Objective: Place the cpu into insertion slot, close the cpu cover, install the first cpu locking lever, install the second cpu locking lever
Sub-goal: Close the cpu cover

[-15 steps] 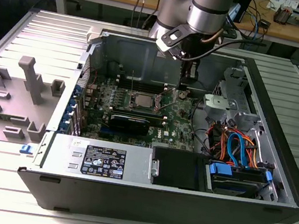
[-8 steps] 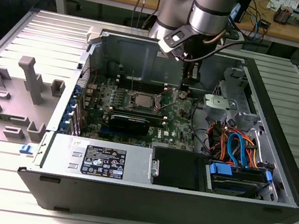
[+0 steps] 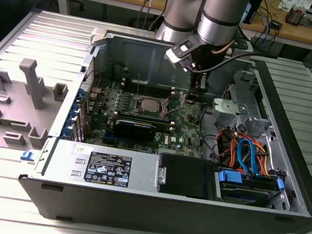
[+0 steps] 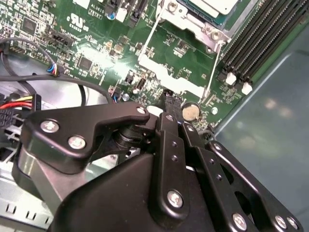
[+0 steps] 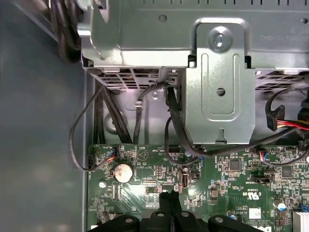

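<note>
The gripper (image 4: 169, 102) is held low over the motherboard (image 4: 91, 46). Its two fingers are pressed together, and nothing is seen between them. Its tip is just beside a round coin cell (image 4: 190, 111). In the exterior view it is found to the exterior view's right of the insertion slot (image 3: 158, 108), apart from it.

The cpu (image 4: 216, 4) is seen lying in that slot, with the silver frame of the cpu cover (image 4: 186, 23) standing open beside it. The cover is not yet laid down. Two thin silver rods (image 4: 214, 67), judged to be the locking levers, are seen standing away from the frame, so they are probably not latched.

Several risks are judged from here:
- The tip is close to the board, so the coin cell or the small parts around it can be struck if the arm is lowered or moved sideways without care.
- A rod is thin and springy, so it can slip off the closed fingers when it is pushed, and the board can then be hit.
- If the cpu is not seated flat, the contacts below it can be bent when the cover is pressed.
- The black cables (image 5: 171, 116) near the metal bracket (image 5: 219, 82) can be caught by the arm.
</note>
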